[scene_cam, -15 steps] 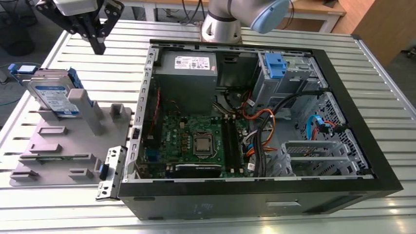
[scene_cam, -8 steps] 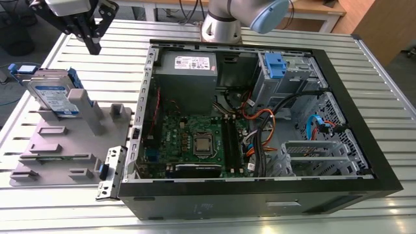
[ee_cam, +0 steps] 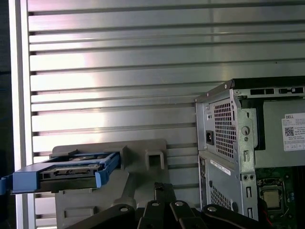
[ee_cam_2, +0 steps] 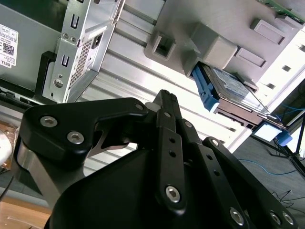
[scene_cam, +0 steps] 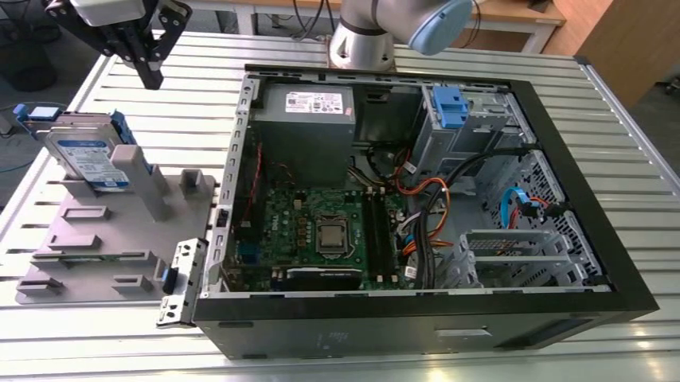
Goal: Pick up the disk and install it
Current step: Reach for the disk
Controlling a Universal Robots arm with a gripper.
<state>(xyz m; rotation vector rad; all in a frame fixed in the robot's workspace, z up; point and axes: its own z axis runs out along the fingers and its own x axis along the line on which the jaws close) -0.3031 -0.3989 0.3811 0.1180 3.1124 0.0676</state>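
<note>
Disk (scene_cam: 91,155): stands on edge in a slot of the grey fixture, at the exterior view's far left; blue rails run along its edges, label faces the near side; upper edge is uncovered, with free air above.
Fixture (scene_cam: 101,239): lies flat on the bench, its right edge just beside the case's left wall; low blocks and empty slots across its near half.
Tool (scene_cam: 152,78): hangs above the bench beyond the disk, apart from it, with an open gap between; fingertips pressed together, gripping nothing; points down at bare slats.
Bench (scene_cam: 627,111): ribbed metal slats; bare strips beyond the fixture and along the exterior view's right side of the case.
Case (scene_cam: 595,247): lies on its side, open upward; black rim frames the opening on the far, right and near sides.
Power-supply box (scene_cam: 308,103): sits in the case's far-left corner, tight against the rim.
Cage (scene_cam: 467,119): sits at the far rim, right of the power-supply box; blue latch on top, cables crowding its near side.
</note>
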